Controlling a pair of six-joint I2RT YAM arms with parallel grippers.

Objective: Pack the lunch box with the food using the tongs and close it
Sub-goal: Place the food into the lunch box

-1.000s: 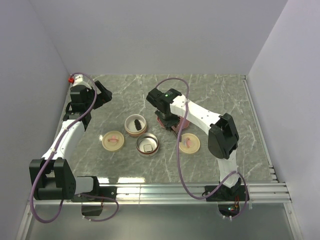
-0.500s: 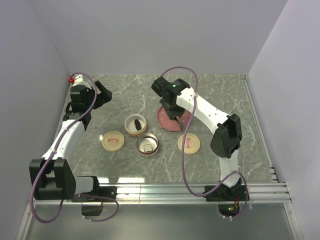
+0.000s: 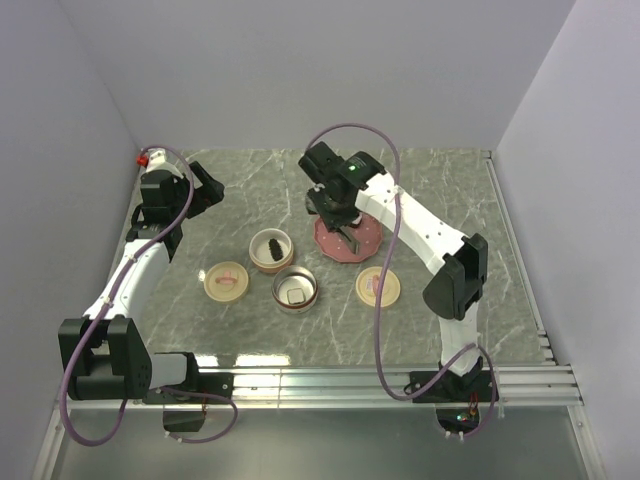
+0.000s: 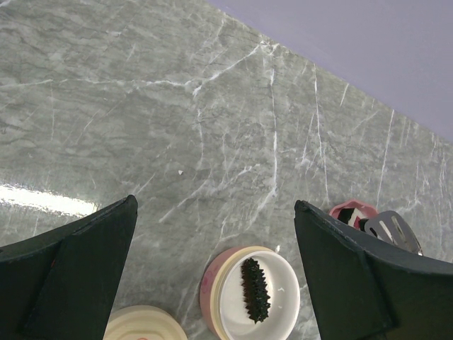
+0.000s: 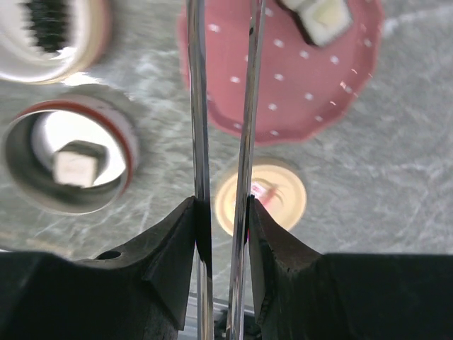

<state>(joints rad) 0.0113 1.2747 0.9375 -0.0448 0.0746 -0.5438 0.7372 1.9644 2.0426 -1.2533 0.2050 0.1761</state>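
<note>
Table, from above: grey-green marble table (image 3: 440, 200) with pale purple walls on three sides.
Left gripper, from above: the left gripper (image 3: 207, 186) sits at the far left, well apart from the dishes, with nothing in it.
Right gripper, from above: the right gripper (image 3: 340, 212) is over the red plate (image 3: 362, 245), and the tongs (image 3: 345, 238) stick out of it above the plate.
Dishes, from above: a white bowl (image 3: 271, 268) has a dark spiky piece (image 3: 270, 245) in it. A shiny bowl (image 3: 277, 288) has a white cube piece (image 3: 296, 295) in it. The left lid (image 3: 226, 281) and the right lid (image 3: 379, 287) lie flat on each side.
Left wrist, pincer: its fingers (image 4: 78, 262) stand wide apart with table, the white bowl and part of the left lid in view between them.
Left wrist, dishes: the white bowl (image 4: 279, 297) with the dark spiky piece (image 4: 255, 290) is near. The flat grey bit at the right edge may be the tongs' tip.
Right wrist, pincer: its fingers (image 5: 173, 248) are close together and squeeze the two thin arms of the tongs (image 5: 196, 106).
Right wrist, food: a pale-middle piece (image 5: 320, 13) lies on the far side of the red plate (image 5: 283, 85). The white cube piece (image 5: 74, 164) is in the shiny bowl (image 5: 124, 138).
Right wrist, lid: the right lid (image 5: 279, 195) is under the tongs.
</note>
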